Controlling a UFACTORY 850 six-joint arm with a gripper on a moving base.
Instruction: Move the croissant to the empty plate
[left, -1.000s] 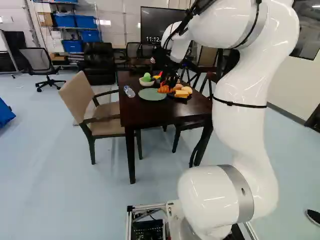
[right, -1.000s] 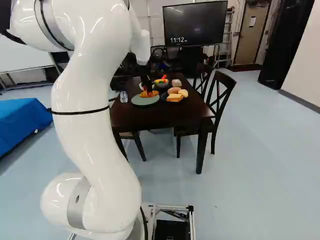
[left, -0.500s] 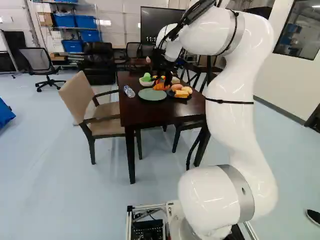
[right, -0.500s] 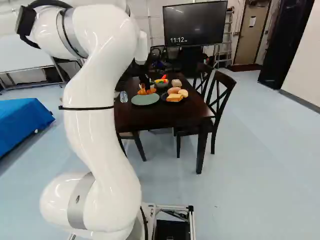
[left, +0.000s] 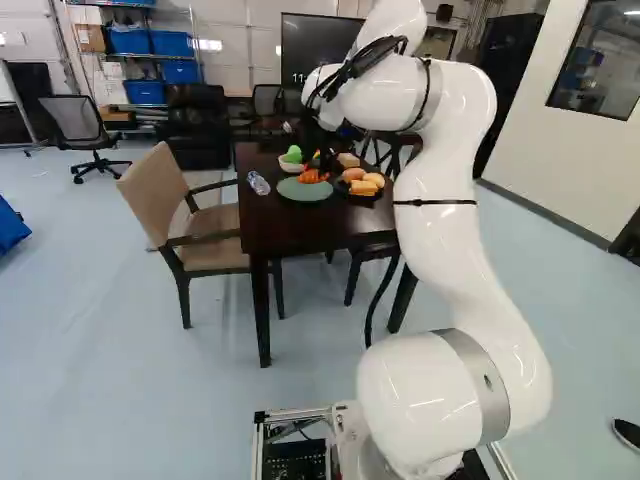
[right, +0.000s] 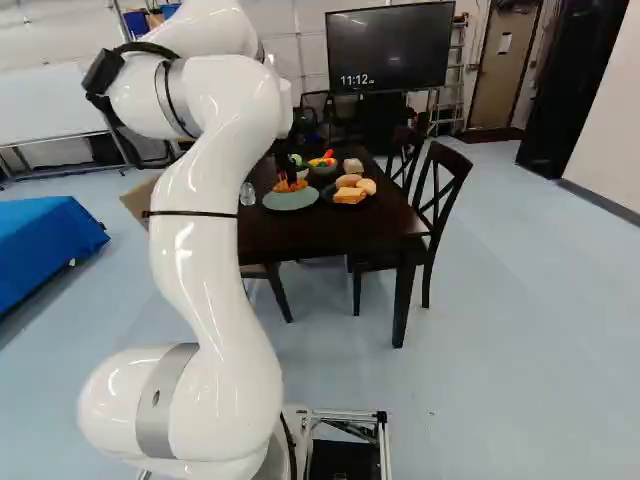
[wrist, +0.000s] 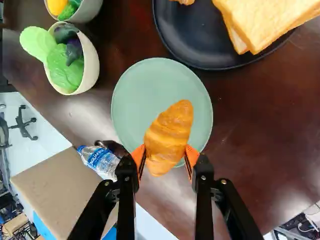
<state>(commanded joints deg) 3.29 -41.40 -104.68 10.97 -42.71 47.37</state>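
In the left base view my gripper (left: 322, 160) points down at the green plate's far edge. Both orange pads press the sides of the golden croissant (wrist: 170, 135) in the wrist view, so the gripper (wrist: 164, 156) is shut on it. Behind the croissant lies the round green plate (wrist: 135, 100), bare otherwise; one end of the croissant reaches past its rim. The gap between croissant and plate is several centimetres. The croissant (left: 312, 176) also shows in the left base view, just under the fingers.
Beside the green plate is a black plate (wrist: 197, 55) with bread. Bowls of toy vegetables (wrist: 90, 60) and a water bottle (wrist: 102, 161) stand nearby on the dark table (right: 320, 225). A beige armchair (left: 160, 190) is at the table's side, dark chairs (right: 440, 200) opposite.
The arm has swung leftward in the left base view, carrying the gripped croissant away from the black plate's side to over the green plate's far part. The base has stayed put.
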